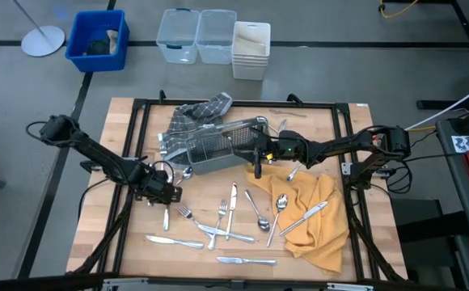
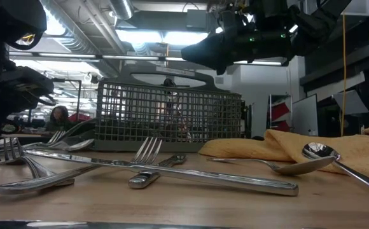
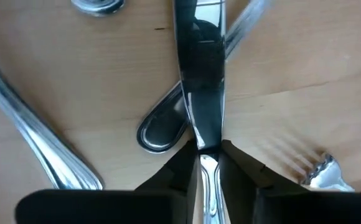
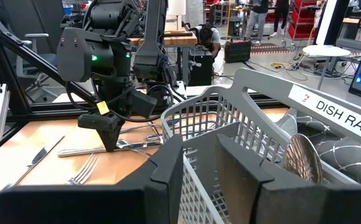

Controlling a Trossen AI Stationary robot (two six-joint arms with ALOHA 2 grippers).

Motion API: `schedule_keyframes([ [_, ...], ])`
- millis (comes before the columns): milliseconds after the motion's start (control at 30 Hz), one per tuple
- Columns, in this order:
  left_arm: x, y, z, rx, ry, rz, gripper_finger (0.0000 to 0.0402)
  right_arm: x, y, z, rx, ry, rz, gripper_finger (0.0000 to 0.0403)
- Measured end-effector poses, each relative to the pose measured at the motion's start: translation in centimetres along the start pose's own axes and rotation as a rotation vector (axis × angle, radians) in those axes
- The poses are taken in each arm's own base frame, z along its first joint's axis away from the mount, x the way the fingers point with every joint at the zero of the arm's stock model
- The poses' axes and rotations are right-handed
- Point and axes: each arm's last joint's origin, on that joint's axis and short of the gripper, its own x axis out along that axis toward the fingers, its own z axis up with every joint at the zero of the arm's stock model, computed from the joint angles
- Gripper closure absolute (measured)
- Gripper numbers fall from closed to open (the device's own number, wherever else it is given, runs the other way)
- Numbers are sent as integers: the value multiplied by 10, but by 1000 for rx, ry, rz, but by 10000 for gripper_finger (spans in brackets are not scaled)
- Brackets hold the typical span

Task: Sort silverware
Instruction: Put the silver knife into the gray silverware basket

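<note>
1. The silverware (image 1: 226, 218) lies mostly unsorted: forks, knives and spoons are scattered across the front half of the wooden table (image 1: 97, 234), some crossing each other, and several spoons and a knife rest on the yellow cloth (image 1: 315, 226) to the right.

2. One knife (image 3: 200, 93) is in play. The left gripper (image 3: 208, 163) sits low on the table's left-front area, its two dark fingers pinched on the knife at the point where blade meets handle. The knife lies across another utensil's handle, with a fork (image 3: 320, 174) just beside it.

3. The grey wire-mesh caddy (image 1: 214, 149) stands near the table's middle, behind the scattered pieces. A round metal bowl, seemingly a spoon (image 4: 302, 158), leans inside it in the right wrist view; how much else it holds cannot be told.

4. The right gripper (image 4: 199, 168) hovers at the caddy's rim with its fingers spread and nothing between them.

5. A checked grey cloth (image 1: 198, 113) lies behind the caddy; plastic bins (image 1: 194, 36) sit on the floor beyond the table.

6. Judged from the spread, sorting is at an early stage: nearly every piece visible remains outside the caddy.
</note>
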Motion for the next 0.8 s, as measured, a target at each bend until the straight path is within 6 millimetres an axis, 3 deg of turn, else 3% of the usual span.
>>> schedule_keyframes([
  [433,1,-4,-1,337,-7,-53,305,0,0,-2,2,16,-1,307],
  [600,0,-1,0,270,-15,-20,306,0,0,-2,2,15,-1,307],
  [800,-1,0,0,231,-13,3,338,0,0,-2,2,15,-1,307],
])
